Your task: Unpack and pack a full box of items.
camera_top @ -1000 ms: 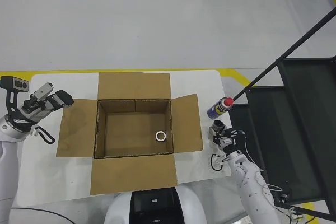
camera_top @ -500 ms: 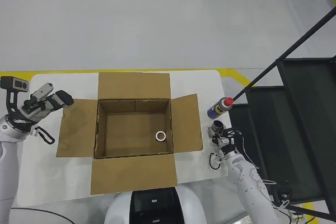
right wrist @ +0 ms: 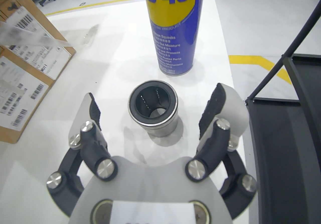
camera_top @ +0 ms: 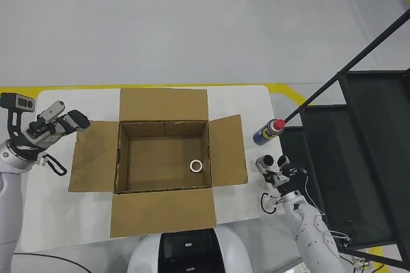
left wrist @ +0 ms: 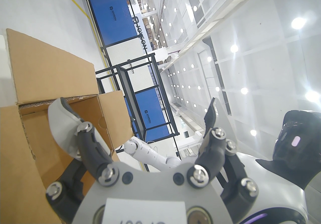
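The cardboard box [camera_top: 163,109] stands open in the middle of the white table, all flaps folded out, with a small white ring [camera_top: 196,165] on its floor near the right wall. To the box's right a blue and yellow spray can [camera_top: 268,131] stands upright. Just in front of the can [right wrist: 173,16] a short metal cylinder with a black bore [right wrist: 153,112] stands on the table between the pads of my right gripper [right wrist: 155,95], which is open and not touching it. My left gripper [camera_top: 65,116] is open and empty, raised left of the box, tilted upward [left wrist: 135,107].
A dark metal rack [camera_top: 369,150] stands close to the table's right edge beside my right arm. The box's labelled right side stands upright close to the cylinder. Bare table [camera_top: 48,205] shows left of and in front of the box.
My right gripper has opened, let go of the metal cylinder and drawn back a little towards the table's front edge. The left arm has not moved.
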Robot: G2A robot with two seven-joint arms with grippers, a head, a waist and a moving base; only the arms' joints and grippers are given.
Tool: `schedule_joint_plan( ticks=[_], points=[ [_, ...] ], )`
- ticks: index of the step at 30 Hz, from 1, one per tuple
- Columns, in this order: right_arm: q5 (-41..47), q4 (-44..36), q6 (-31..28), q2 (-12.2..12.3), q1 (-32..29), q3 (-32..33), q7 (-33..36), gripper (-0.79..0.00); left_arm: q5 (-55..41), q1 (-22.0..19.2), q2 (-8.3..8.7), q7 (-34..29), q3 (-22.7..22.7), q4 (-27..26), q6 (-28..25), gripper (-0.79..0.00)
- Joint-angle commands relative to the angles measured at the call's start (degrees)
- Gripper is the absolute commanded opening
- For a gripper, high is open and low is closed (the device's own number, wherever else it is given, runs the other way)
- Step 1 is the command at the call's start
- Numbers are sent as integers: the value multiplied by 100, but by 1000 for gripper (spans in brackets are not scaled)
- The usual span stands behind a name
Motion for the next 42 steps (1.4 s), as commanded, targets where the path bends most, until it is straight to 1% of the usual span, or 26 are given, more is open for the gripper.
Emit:
schedule_joint_plan(
  ticks=[1,3,6,14,16,20,24,25,40,42],
  points=[
    [1,-433,-131,31,-259,63,10,0,0,0,0,0,0,0,0,0],
    [78,-862,-259,58,-530,149,88,0,0,0,0,0,0,0,0,0],
    [245,-1521,-329,89,-903,277,422,0,0,0,0,0,0,0,0,0],
    [921,-3582,-315,135,-1900,595,1735,0,0,0,0,0,0,0,0,0],
    [1017,-4124,-238,145,-2098,647,2129,0,0,0,0,0,0,0,0,0],
    [1173,-4968,-156,159,-2348,672,2661,0,0,0,0,0,0,0,0,0],
    [1301,-5593,-270,179,-2384,553,3071,0,0,0,0,0,0,0,0,0],
    [1320,-5685,-261,181,-2368,512,3149,0,0,0,0,0,0,0,0,0],
    [1320,-5685,-261,181,-2368,512,3149,0,0,0,0,0,0,0,0,0],
    [1238,-5666,-245,187,-2332,474,3256,0,0,0,0,0,0,0,0,0]
  ],
)
